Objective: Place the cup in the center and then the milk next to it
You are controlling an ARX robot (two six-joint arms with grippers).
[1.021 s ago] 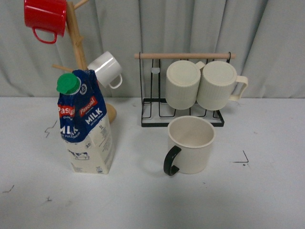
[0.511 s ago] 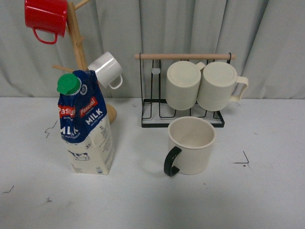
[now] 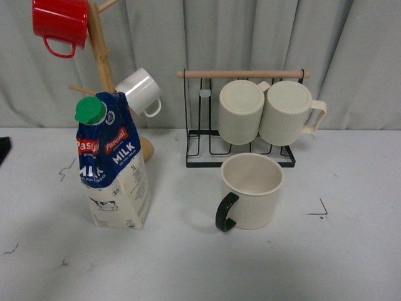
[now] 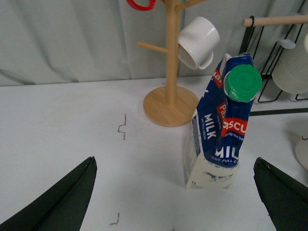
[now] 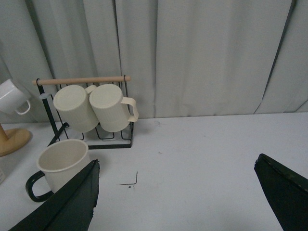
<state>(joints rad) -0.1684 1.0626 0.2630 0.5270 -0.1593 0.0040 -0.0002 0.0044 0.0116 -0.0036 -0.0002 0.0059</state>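
1 milk (image 3: 113, 169) carton at left, reads "Pascual" & "MILK", upright before mug tree (image 3: 100, 56) w/ 1 red mug (image 3: 61, 22), 1 white mug (image 3: 141, 89). Apart to its right: 1 cup (image 3: 252, 191), upright, just before rack (image 3: 241, 74) w/ 2 ribbed mugs (image 3: 241, 111). Left claw (image 4: 173, 161) spread wide, empty; right claw (image 5: 177, 161) the same.

Setting: staged robotics test bench. Evidence: plain white tabletop (image 3: 351, 263) bearing small black ink marks (image 3: 318, 214); pale grey pleated curtain backdrop (image 3: 163, 37); kitchen props, namely a wooden mug tree (image 3: 98, 44) and a black wire rack with wooden bar (image 3: 207, 74).

"Pascual", "MILK", "1L" on milk (image 3: 114, 164)
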